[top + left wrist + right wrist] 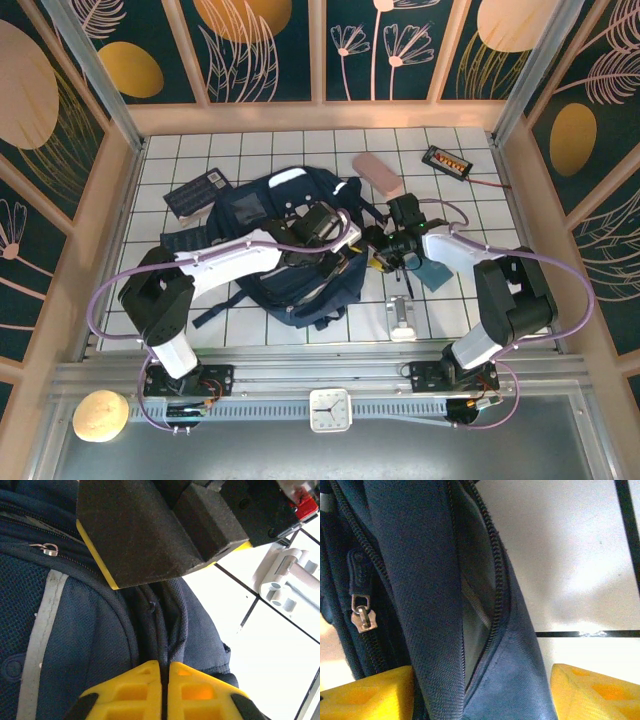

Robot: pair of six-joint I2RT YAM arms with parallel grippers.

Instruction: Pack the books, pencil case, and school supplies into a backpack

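Backpack point(75, 630) edge sits pinched in left tool point(165, 677); right tool point(482, 695) gapes, straddling zipper rim point(496, 590).

Backpack point(318, 295): one
Books: two, namely black-covered book point(197, 192) and teal notebook point(435, 273)
Pink pencil case point(378, 173): one
Black gadget point(447, 160) with red wire: one
White metal piece point(401, 320): one
Clock point(330, 410): one
Round beige lump point(100, 415): one
Grippers: two, namely left gripper point(164, 680) and right gripper point(482, 690)
Zipper pull point(47, 549): one in left wrist view, one in right wrist view
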